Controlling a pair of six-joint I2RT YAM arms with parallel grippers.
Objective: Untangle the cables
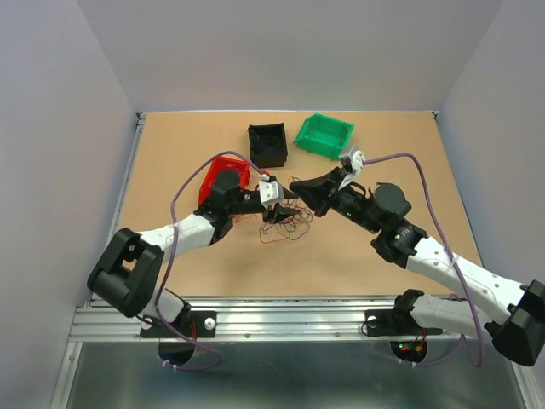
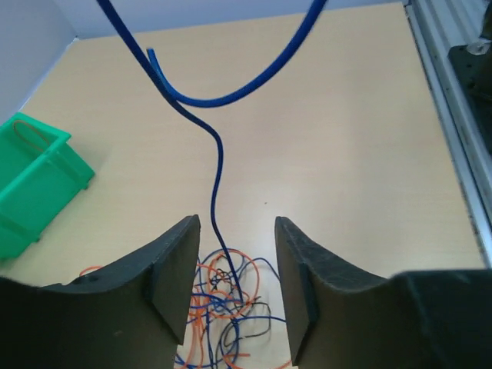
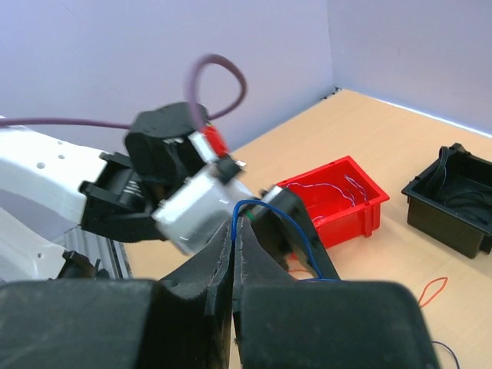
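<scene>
1. Top external view: a flat tan board table [image 1: 383, 256] is shown with three moulded plastic bins on it: a red bin [image 1: 226, 164], a black bin [image 1: 267, 143] and a green bin [image 1: 324, 135]. The cables [image 1: 288, 226] lie mid-table as a loose, flat tangle of hair-thin loops. The tangle is located directly under the left gripper [image 1: 277, 213] and near the right gripper [image 1: 296, 185], whose tapered black tip is pointed towards the left one
2. Left wrist view: the matte, grainy black fingers [image 2: 173, 269] are set well apart and nothing is held. The tangle is seen on the board below the gap as orange, blue and black loops. A blue cable [image 2: 215, 177] rises from it, passes between the fingers without visible contact, and curves away overhead
3. Right wrist view: the jaws are pressed together, and the blue cable is pinched at their tips, with a loop arching beyond them. Thin wires [image 3: 330, 188] are seen inside the glossy red bin. A single orange loop [image 3: 433, 290] lies on the board near the black bin
</scene>
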